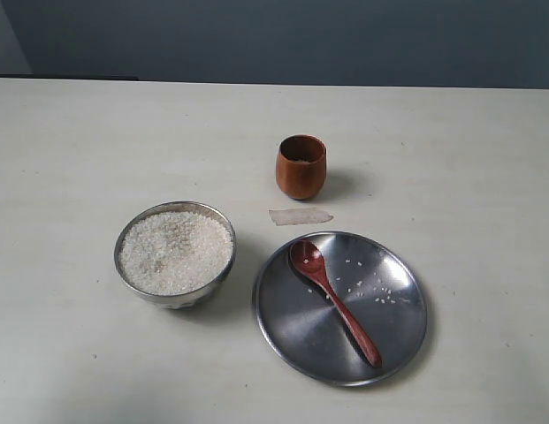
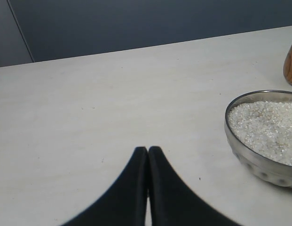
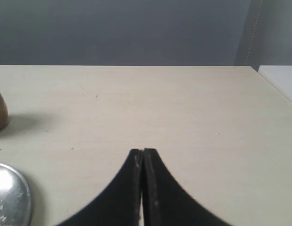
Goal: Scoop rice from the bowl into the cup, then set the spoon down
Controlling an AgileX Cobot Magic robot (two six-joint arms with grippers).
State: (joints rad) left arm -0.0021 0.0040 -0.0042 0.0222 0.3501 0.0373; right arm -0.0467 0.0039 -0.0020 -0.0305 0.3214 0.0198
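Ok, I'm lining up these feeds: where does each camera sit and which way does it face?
Exterior: high, looking down on bowl, cup, plate, spoon; no robot shows.
Left wrist: low behind the shut left gripper, across the table; bowl, cup.
Right wrist: low behind the shut right gripper; cup, plate.
Shared: all see the cup.

This looks like a robotics lab bench: a plain pale table (image 2: 89, 117) lies beneath the left gripper (image 2: 147, 150) and the right gripper (image 3: 143, 151), a flat blue-grey wall (image 3: 136, 28) stands ahead of both, a bowl (image 2: 251, 162) of rice (image 2: 268, 127) sits near the left, a steel plate (image 3: 11, 197) near the right.
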